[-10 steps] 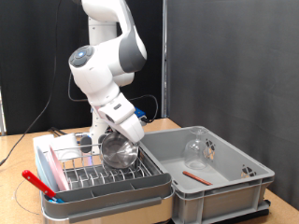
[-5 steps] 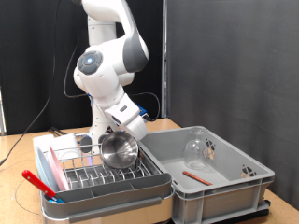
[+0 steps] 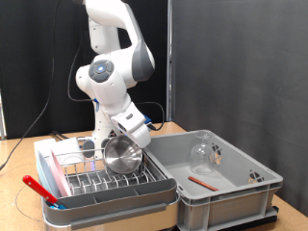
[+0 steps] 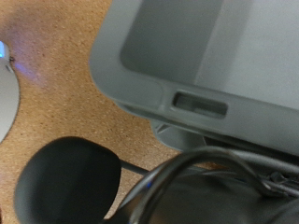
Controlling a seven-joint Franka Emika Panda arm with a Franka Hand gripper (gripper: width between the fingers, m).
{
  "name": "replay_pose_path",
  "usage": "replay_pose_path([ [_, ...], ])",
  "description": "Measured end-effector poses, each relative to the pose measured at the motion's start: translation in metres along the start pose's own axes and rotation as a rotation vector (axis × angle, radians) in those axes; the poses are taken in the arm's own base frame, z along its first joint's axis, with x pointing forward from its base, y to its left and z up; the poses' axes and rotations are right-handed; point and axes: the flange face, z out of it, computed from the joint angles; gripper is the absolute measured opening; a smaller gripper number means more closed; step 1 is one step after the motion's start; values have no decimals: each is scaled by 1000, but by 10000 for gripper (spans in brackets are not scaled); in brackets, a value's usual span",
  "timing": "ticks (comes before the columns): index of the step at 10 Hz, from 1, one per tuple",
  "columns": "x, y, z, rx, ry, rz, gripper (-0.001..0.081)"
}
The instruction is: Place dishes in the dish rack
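Observation:
My gripper (image 3: 128, 138) hangs over the dish rack (image 3: 108, 179), a silver wire rack in a pale tray. It is shut on the rim of a shiny steel cup (image 3: 121, 153), held tilted just above the rack's prongs. In the wrist view the cup's dark curved rim (image 4: 201, 182) fills the lower edge and my fingers do not show. A pink plate (image 3: 79, 173) stands in the rack's left part. A clear glass (image 3: 202, 152) and a thin red stick (image 3: 200, 180) lie in the grey bin (image 3: 231, 192).
The large grey bin stands at the exterior view's right, touching the rack's tray; its corner and handle (image 4: 200, 103) show in the wrist view. A red and blue item (image 3: 38, 186) lies at the tray's front left. A dark round object (image 3: 89, 146) sits behind the rack.
The arm's upper links have turned and sunk a little. The hand and the steel cup have stayed almost in place over the rack.

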Motion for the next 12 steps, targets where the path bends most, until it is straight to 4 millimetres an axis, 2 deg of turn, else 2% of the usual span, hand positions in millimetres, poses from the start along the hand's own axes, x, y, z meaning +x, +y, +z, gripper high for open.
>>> replay_pose_path([
  [4,-1,2,4,-215,104,22,806],
  [12,3,2,-15,-285,177,30,806],
])
